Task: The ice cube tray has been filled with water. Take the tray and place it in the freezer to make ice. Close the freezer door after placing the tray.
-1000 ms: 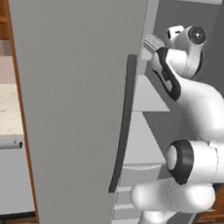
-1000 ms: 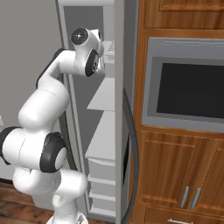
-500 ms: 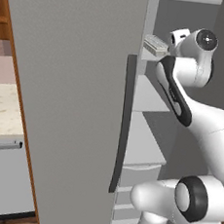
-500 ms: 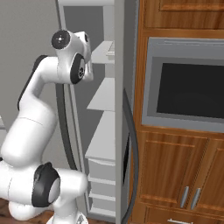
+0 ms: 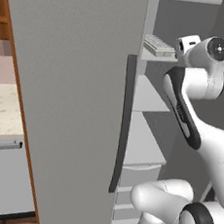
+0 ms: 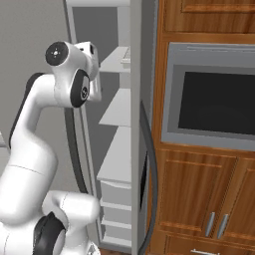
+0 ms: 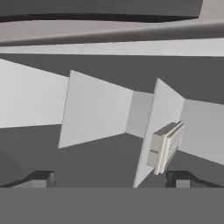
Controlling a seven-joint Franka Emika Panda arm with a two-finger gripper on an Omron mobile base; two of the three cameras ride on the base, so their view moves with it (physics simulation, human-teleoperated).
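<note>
Tray count is one: the ice cube tray (image 5: pixel 159 46) lies at the front edge of an upper freezer (image 5: pixel 143 137) shelf (image 5: pixel 161 55). Hand view shows the tool (image 7: pixel 111 178) spread wide, holding nothing, tray (image 7: pixel 165 147) just ahead.

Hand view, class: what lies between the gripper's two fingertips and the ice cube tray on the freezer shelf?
Nothing: the open gripper is apart from the ice cube tray, with only open space between them.
</note>
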